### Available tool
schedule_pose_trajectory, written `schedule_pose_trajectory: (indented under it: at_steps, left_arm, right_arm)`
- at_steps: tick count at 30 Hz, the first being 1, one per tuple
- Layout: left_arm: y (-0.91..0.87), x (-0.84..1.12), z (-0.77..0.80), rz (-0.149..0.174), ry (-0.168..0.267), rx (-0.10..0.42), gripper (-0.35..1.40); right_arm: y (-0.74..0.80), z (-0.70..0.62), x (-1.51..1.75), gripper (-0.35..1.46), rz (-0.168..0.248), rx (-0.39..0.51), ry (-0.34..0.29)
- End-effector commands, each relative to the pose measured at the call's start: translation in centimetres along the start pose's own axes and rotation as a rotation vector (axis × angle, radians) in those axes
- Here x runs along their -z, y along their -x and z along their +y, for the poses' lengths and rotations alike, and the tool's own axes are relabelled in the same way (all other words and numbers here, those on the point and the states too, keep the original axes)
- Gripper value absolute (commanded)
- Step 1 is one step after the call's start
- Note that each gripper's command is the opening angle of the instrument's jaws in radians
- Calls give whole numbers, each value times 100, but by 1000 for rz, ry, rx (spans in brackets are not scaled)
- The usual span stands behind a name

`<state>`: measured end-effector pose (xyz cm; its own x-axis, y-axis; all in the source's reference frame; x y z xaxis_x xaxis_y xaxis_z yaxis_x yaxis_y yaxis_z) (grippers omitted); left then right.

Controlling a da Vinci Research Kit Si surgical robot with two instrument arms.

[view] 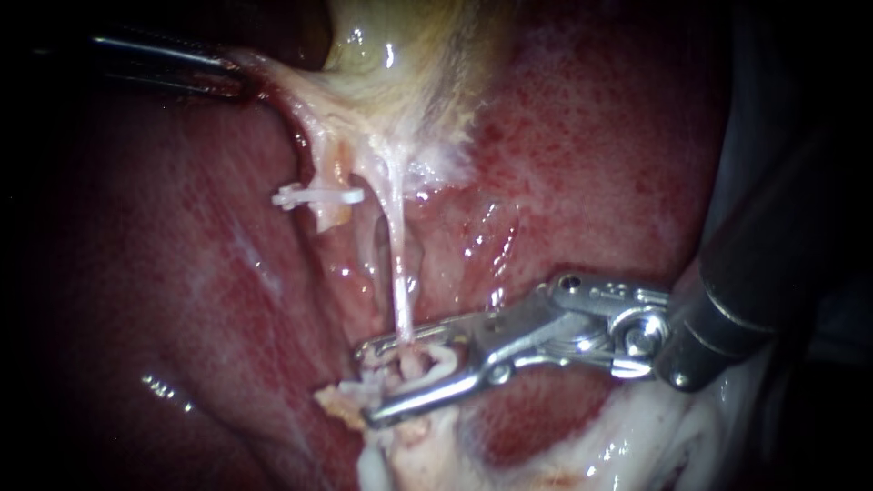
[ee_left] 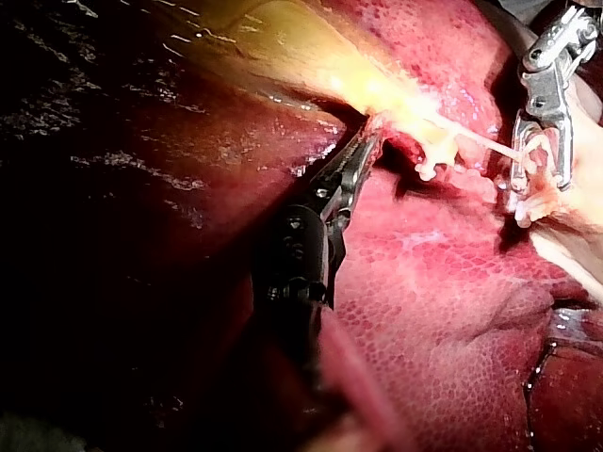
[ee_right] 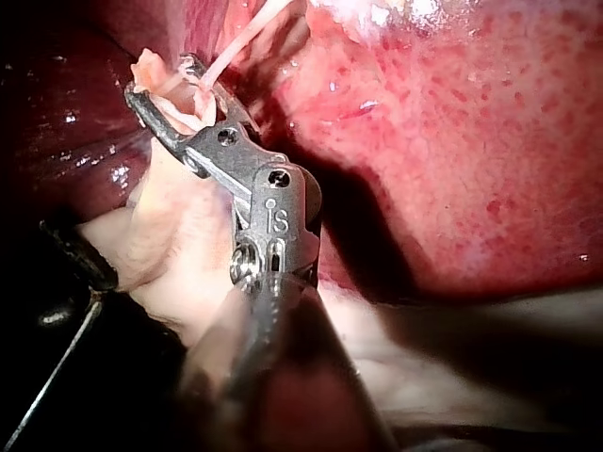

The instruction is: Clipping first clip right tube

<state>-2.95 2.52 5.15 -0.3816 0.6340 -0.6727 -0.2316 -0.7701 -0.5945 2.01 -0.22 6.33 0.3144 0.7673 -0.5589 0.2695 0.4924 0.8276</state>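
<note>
In the endoscope view, the end effector of my right instrument [view: 368,382] comes in from the right. Its jaws stand partly apart and carry a loaded clip [view: 436,361] between them. The right tube [view: 400,291] is a thin pale strand. It runs straight down from the gallbladder [view: 400,64] into the gap between those jaws, so its long axis crosses them almost squarely. My left instrument [view: 238,80] is well apart at the upper left, pressed shut on the gallbladder edge and pulling it taut. The left tube [view: 332,182] lies beside the right one and has a white clip [view: 314,195] across it. The liver [view: 591,155] is behind everything.

In the left wrist view, the left end effector [ee_left: 367,141] pinches the gallbladder margin. Ahead of it, the right tube [ee_left: 480,141] stretches to the right instrument's jaws [ee_left: 539,184].

In the right wrist view, the tube [ee_right: 240,42] enters the spread end effector [ee_right: 162,80] from ahead. Pale ragged tissue crowds the jaw tips, and I judge it could get caught in the clip as it closes. I cannot tell whether the tips reach fully past the tube.
</note>
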Motion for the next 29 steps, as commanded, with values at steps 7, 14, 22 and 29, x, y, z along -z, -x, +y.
schedule_pose_trajectory:
  at_steps: [7, 14, 22, 29]
  left_arm:
    - [0, 0, -1, 0, 0, 0, -35]
    - [0, 0, -1, 0, 0, 0, -35]
    - [1, -1, -2, 0, 0, 0, -35]
    - [1, -1, -3, 0, 0, 0, -35]
  right_arm:
    - [0, -1, 0, -13, 1, -39, 3]
    - [3, 0, 0, -35, -5, -103, -7]
    - [3, -1, 0, -35, -12, -114, -13]
    - [4, 1, 1, -35, -18, -112, -22]
